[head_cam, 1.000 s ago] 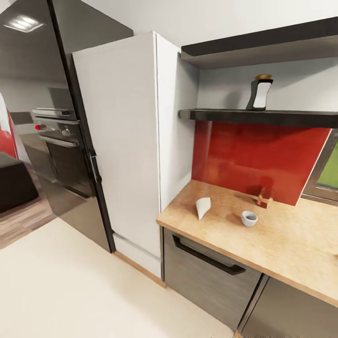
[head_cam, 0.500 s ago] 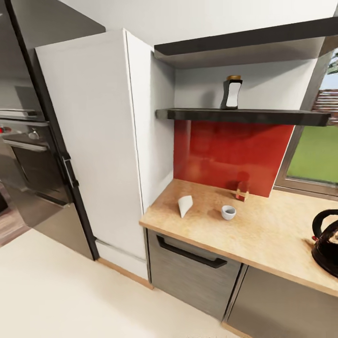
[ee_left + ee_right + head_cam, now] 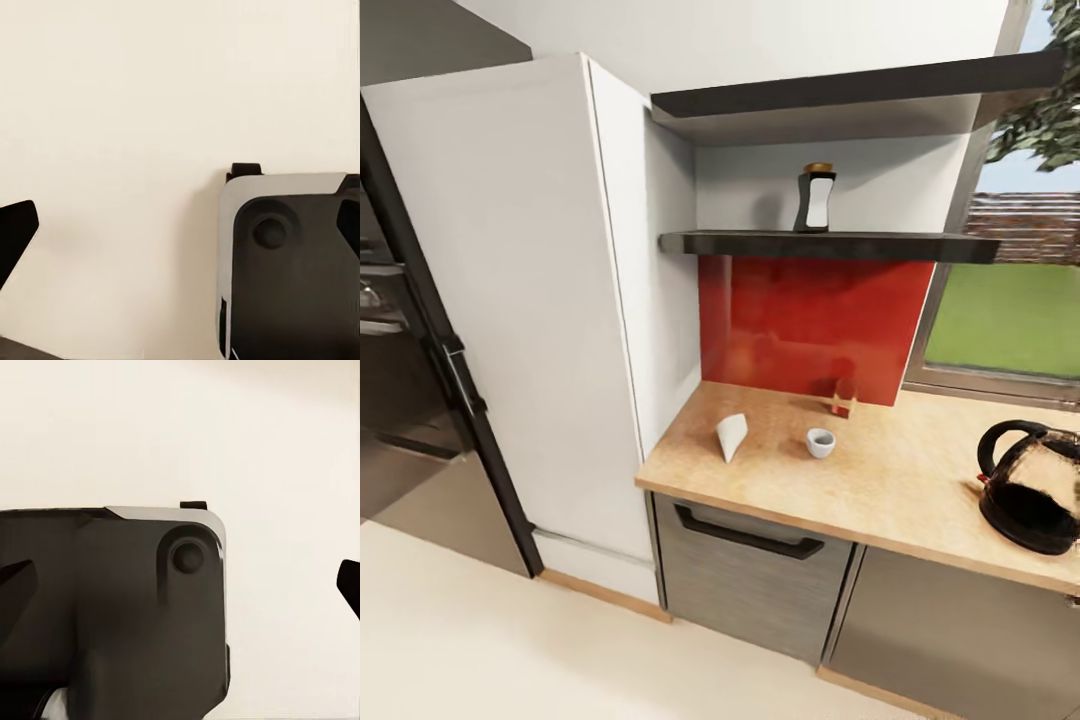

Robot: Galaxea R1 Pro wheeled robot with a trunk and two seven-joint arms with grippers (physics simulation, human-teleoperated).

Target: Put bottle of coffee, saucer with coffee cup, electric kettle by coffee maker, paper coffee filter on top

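Note:
The dark coffee bottle (image 3: 816,200) with a white label stands upright on the black shelf (image 3: 880,246). On the wooden countertop (image 3: 900,490) below it, a white paper filter (image 3: 731,436) lies near the tall cabinet. A small white cup (image 3: 820,442) sits to its right. Behind the cup, a small clear vessel with a wooden collar (image 3: 844,396), apparently the coffee maker, stands against the red backsplash. The black kettle (image 3: 1028,490) rests at the counter's right. My left gripper (image 3: 180,225) and right gripper (image 3: 180,581) are open over the cream floor, holding nothing. The saucer is out of view.
A tall white cabinet (image 3: 510,300) rises left of the counter, with a dark fridge and oven (image 3: 410,400) beyond it. A drawer with a black handle (image 3: 745,535) sits under the counter. A window (image 3: 1010,310) is at the right. My dark base (image 3: 292,262) is below both wrists.
The head camera has swung to the right, so the counter slid left in the picture and the kettle came mostly into view. Nothing on the counter or shelf has moved.

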